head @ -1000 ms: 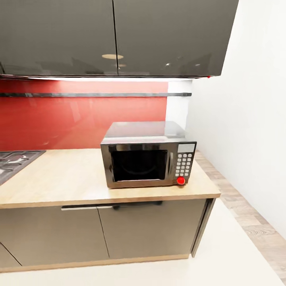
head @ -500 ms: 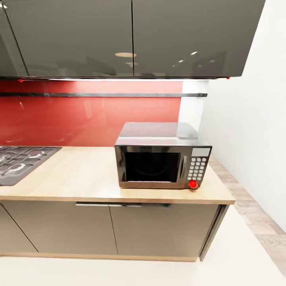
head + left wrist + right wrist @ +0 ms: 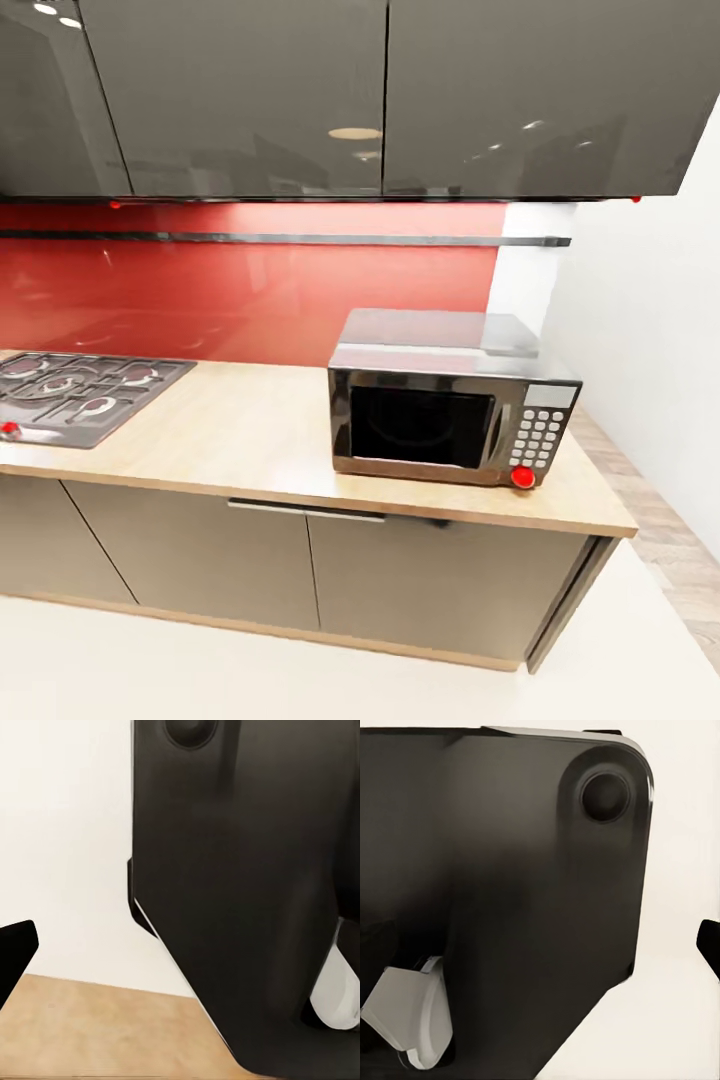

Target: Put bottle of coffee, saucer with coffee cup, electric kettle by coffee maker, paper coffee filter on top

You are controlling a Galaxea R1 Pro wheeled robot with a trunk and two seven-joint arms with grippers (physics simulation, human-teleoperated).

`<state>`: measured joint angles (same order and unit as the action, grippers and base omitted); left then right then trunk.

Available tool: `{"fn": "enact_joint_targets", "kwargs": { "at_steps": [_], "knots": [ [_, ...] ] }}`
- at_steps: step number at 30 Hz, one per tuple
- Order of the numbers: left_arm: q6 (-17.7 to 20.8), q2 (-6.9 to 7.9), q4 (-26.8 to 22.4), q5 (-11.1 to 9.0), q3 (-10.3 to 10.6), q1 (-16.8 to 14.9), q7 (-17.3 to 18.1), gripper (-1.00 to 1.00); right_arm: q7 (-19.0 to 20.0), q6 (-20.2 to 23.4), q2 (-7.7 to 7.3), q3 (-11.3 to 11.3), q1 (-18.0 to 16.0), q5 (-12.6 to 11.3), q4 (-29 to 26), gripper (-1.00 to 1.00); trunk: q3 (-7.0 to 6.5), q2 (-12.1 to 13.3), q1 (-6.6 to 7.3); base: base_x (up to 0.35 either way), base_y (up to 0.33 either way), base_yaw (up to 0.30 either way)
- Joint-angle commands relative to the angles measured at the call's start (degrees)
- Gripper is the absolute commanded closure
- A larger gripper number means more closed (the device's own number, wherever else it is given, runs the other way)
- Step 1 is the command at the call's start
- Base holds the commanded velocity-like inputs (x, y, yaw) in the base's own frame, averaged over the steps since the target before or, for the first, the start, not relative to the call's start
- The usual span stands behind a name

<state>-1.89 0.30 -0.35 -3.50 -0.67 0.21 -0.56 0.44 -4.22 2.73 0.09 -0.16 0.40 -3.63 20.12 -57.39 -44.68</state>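
Note:
The head view looks onto a wooden kitchen countertop (image 3: pixel 250 430) below dark wall cabinets (image 3: pixel 380 90) and a red backsplash (image 3: pixel 220 290). In the left wrist view a black fingertip (image 3: pixel 15 949) pokes in at the frame's edge beside a large dark panel of my own body (image 3: pixel 240 885). In the right wrist view another black fingertip (image 3: pixel 711 941) sits at the frame's edge next to the same kind of dark panel (image 3: pixel 502 885). Neither view reveals how the jaws stand.
A steel microwave (image 3: pixel 445 410) with a red knob stands at the counter's right end. A gas hob (image 3: pixel 80 390) is set into the counter at the left. Grey base cabinets (image 3: pixel 300 570) run under the counter, with pale floor (image 3: pixel 200 670) before them and a white wall (image 3: pixel 660 330) at the right.
The head camera has swung left: the whole picture shifted right, bringing more of the hob and the left cabinets into frame. Nothing on the counter has moved.

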Motion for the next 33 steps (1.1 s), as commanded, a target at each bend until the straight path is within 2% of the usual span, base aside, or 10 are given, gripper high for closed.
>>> {"fn": "enact_joint_targets", "kwargs": {
  "at_steps": [1,13,33],
  "knots": [
    [-0.13,0.00,-0.05,-0.36,-0.01,0.03,-0.06,-1.00,0.03,-0.17,0.00,0.00,-0.02,0.04,0.02,-1.00,-0.08,0.38,0.22,0.000,0.000,0.215],
    [-0.22,0.64,-0.09,-0.36,0.09,-0.04,-0.06,-1.00,0.00,-0.26,-0.01,0.00,-0.02,0.04,0.02,-1.00,-1.53,5.20,2.86,0.000,0.000,0.215],
    [-0.19,0.37,-0.18,-0.53,0.15,-0.12,-0.06,-1.00,0.00,-0.26,-0.01,0.00,-0.02,0.04,-0.07,-1.00,-3.95,13.22,7.25,0.000,0.000,0.215]
  ]
}}
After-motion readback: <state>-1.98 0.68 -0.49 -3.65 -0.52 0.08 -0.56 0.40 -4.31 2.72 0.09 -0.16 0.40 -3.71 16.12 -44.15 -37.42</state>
